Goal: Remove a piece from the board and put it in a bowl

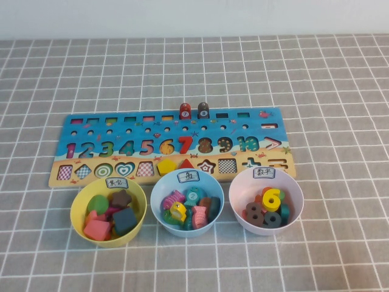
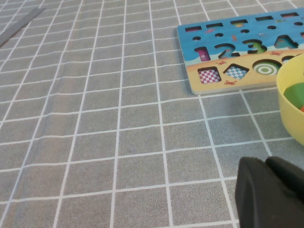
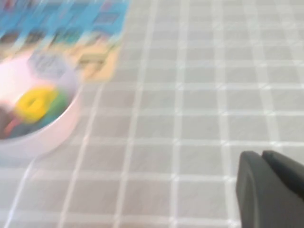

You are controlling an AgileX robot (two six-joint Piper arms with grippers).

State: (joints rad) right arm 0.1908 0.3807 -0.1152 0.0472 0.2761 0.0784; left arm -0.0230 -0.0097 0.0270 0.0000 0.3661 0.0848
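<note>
- I am reading the dark number 8 as lying inside the pink bowl, at the lower right of the high view, beside a yellow 6. The labelled bowl is collecting numbers, so I am judging the drop as done.
- I am seeing the board lying flat across the centre of that view. Its 8 recess looks vacated, though I cannot be sure it is empty. The red 7 is sitting in its slot just left of it.
- I am noting the right gripper at the lower right of its wrist view, fingers pressed together and carrying nothing. It is hanging above bare cloth, apart from the pink bowl at the frame's left edge.
- I am noting the left gripper at the lower right of its wrist view, fingers pressed together and empty. It is parked over cloth, off the board's corner, keeping clear of the working arm.
- Neither arm is showing in the high view.
</note>
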